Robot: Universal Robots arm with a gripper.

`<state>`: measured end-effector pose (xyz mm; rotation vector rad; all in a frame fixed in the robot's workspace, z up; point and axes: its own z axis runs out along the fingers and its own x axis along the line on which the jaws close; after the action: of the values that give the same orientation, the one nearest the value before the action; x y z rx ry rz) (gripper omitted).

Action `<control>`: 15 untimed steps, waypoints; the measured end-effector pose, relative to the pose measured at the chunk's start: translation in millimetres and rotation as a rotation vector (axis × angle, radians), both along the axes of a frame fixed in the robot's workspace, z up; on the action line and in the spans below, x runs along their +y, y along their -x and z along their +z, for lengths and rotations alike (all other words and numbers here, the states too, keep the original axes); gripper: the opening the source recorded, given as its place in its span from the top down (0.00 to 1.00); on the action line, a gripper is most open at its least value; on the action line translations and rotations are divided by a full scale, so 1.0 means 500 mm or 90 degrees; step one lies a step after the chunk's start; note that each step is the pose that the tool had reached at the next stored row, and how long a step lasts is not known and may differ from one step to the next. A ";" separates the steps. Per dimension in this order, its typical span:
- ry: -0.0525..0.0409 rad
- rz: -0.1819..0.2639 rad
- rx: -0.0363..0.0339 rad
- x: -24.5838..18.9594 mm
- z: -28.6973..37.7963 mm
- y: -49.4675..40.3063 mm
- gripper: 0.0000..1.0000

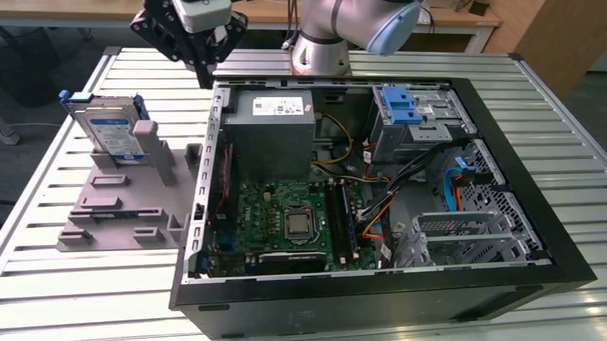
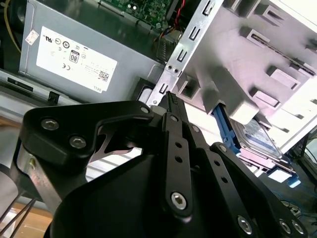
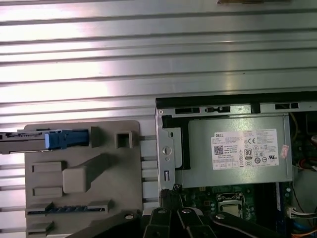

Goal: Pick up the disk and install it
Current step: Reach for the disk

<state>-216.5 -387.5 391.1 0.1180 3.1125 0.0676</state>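
Note:
The disk point(image 1: 109, 131) stands on edge in a grey holder point(image 1: 128, 206) on the exterior view's left, a silver drive with a blue-and-white label in a blue carrier. It also appears in the second wrist view as the disk point(image 2: 257, 136) and edge-on in the first wrist view as the disk point(image 3: 29, 141). My gripper point(image 1: 204, 77) hangs above the table beside the back corner of the open computer case point(image 1: 531, 213), to the right of the disk and apart from it. Its black fingers point(image 2: 171, 106) are shut together, with nothing between them.
Inside the case a grey power-supply box point(image 1: 275, 121) lies just below my gripper, beside the green motherboard point(image 1: 289, 220). A drive bay with a blue latch point(image 1: 403, 106) sits at the case's far right corner. The slatted metal table point(image 1: 76, 291) surrounds the case and holder.

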 end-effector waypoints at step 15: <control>0.0000 0.000 0.0000 0.0070 0.000 0.004 0.89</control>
<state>-218.6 -384.0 391.1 0.1183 3.1125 0.0676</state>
